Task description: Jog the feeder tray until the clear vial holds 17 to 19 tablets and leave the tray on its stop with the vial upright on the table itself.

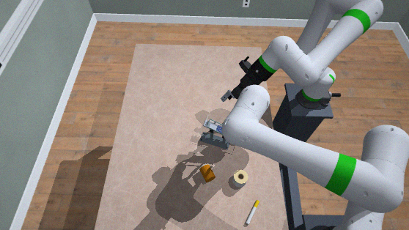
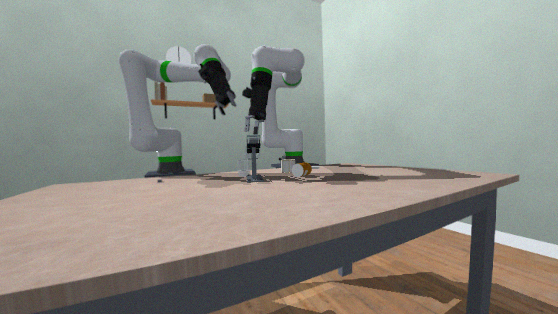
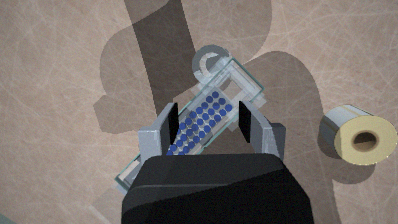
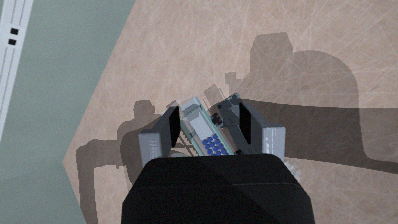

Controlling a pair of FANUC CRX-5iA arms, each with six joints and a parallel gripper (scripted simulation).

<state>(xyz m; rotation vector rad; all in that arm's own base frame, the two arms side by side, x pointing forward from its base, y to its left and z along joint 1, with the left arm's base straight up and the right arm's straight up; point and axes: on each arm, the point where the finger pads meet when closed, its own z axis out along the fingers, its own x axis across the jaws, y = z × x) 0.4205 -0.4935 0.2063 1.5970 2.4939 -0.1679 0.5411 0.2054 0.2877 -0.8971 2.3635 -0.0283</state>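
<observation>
left claw: released, above tray (image 1: 210, 124) (image 2: 253, 140) (image 3: 200, 124) (image 4: 199, 125)
right claw (image 1: 227, 96) (image 2: 227, 107) (image 4: 209, 117): released, away from tray
blue tablets (image 1: 219, 129) (image 3: 200, 122) (image 4: 214, 145): lay in tray
orange bottle (image 1: 207, 173) (image 2: 304, 169): lay sideways, near roll (image 1: 240, 177) (image 2: 288, 166) (image 3: 366, 140)

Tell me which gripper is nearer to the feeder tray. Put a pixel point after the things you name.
Left. The left gripper (image 2: 251, 128) (image 3: 208, 114) hovers open just above the feeder tray (image 1: 212, 125) (image 2: 253, 139) (image 3: 225, 92) (image 4: 200, 125); the right gripper (image 1: 226, 97) (image 2: 228, 108) (image 4: 209, 117), also open, hangs higher and off to one side.

It looked like a homely room: a book-bearing wall shelf (image 2: 182, 104) behind the right gripper (image 1: 228, 96) (image 2: 228, 105) (image 4: 210, 120), plank floor (image 1: 176, 34) (image 2: 520, 280) below.
</observation>
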